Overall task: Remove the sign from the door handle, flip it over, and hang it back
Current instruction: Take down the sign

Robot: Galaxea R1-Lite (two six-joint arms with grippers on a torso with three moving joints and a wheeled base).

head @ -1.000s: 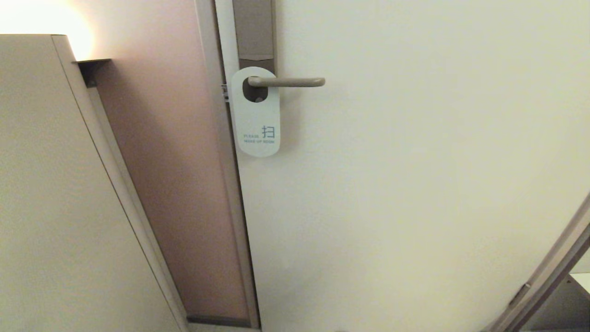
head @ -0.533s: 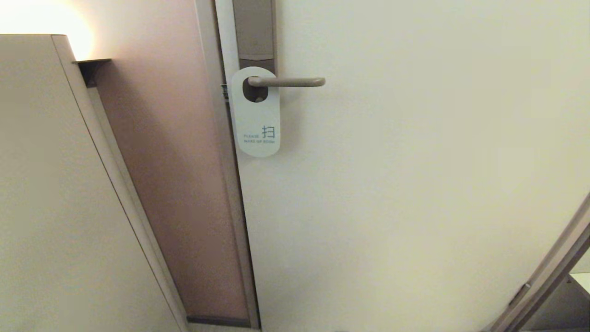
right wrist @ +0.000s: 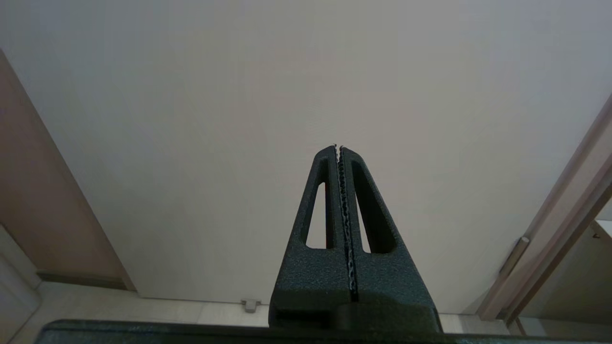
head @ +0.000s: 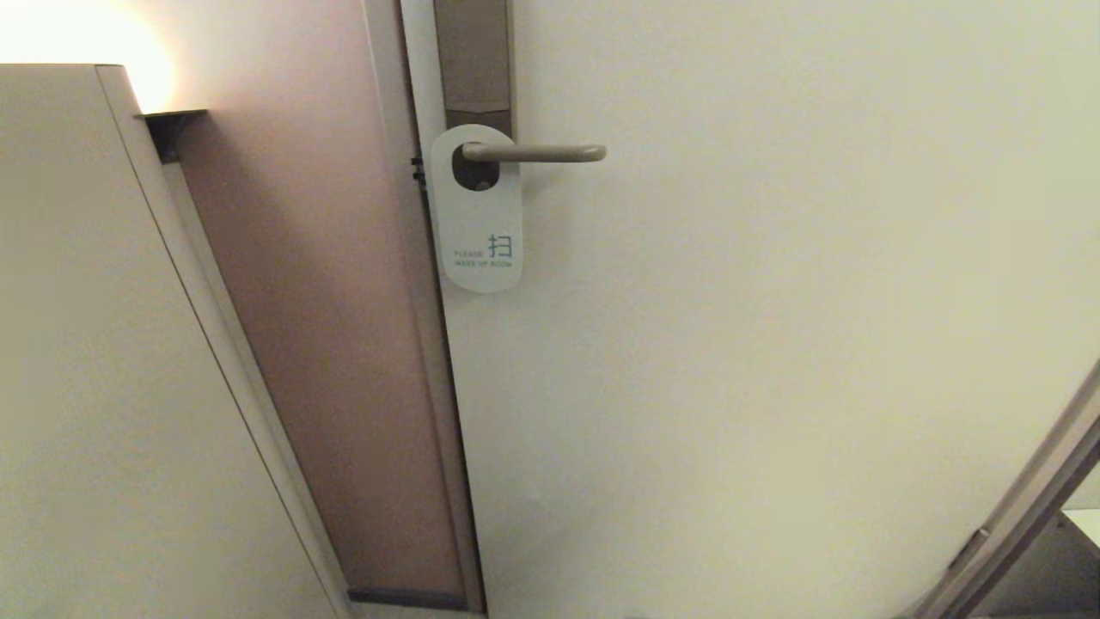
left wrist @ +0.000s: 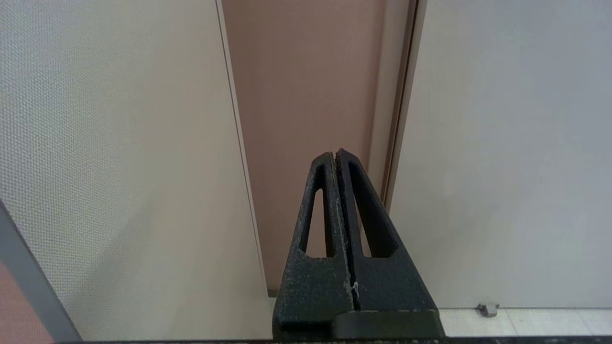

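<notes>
The sign (head: 478, 225) hangs by its oval hole on the door handle (head: 534, 153), white face out, reading "PLEASE MAKE UP ROOM". The handle is a slim beige lever on a tall grey-brown lock plate (head: 473, 56). Neither arm shows in the head view. My left gripper (left wrist: 335, 154) is shut and empty, low down, pointing at the pink wall strip beside the door frame. My right gripper (right wrist: 338, 146) is shut and empty too, low down, facing the bare door panel. Both wrist views miss the sign and the handle.
A white door (head: 773, 344) fills the middle and right. A pink wall strip (head: 326, 344) and a beige cabinet side (head: 94, 387) stand on the left. A second door frame (head: 1023, 524) slants at the lower right. A small floor doorstop (right wrist: 250, 304) sits at the door's foot.
</notes>
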